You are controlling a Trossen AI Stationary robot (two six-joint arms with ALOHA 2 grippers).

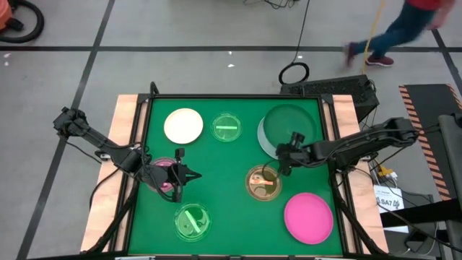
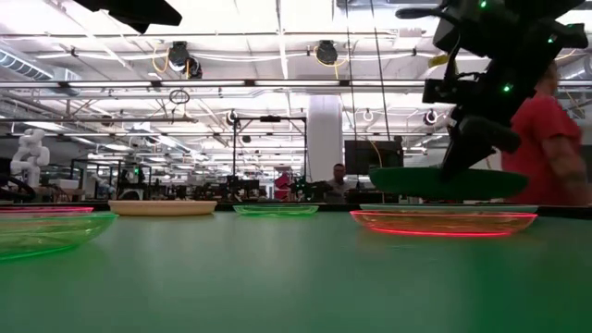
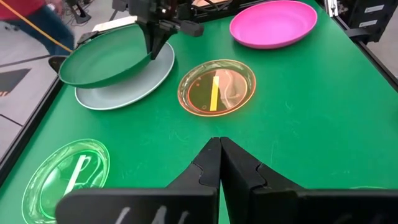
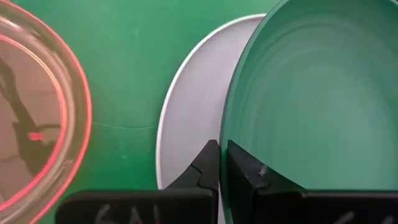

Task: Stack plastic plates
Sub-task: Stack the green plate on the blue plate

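The right gripper (image 1: 291, 146) is closed on the near rim of the dark-green plate (image 1: 289, 124) and holds that plate tilted, its far edge lowered, directly above the pale-blue plate (image 3: 124, 87). The pale-blue plate lies flat on the green table (image 1: 231, 180) and serves as the reference point below.

Critical relation: the dark-green plate sits over the pale-blue plate but is offset, so a crescent of pale blue shows on the gripper side. In the right wrist view the jaws pinch the green rim just beside the pale-blue rim (image 4: 186, 106). Judgement: the coming move is a lowering and release; the two plates need to be concentric and the held plate levelled before the jaws open, otherwise it may slide off.

The amber dish (image 1: 263, 182) lies just beside the pale-blue plate on the near side, close to the right wrist. The hot-pink plate (image 1: 309, 216) lies further out beyond the amber dish. The cream plate (image 1: 183, 125) and a green dish (image 1: 227, 128) lie well to the left of it.

The left gripper (image 1: 178, 175) is closed and empty, well apart from the pale-blue plate, over a pink dish (image 1: 163, 175). The right arm is the nearer arm.
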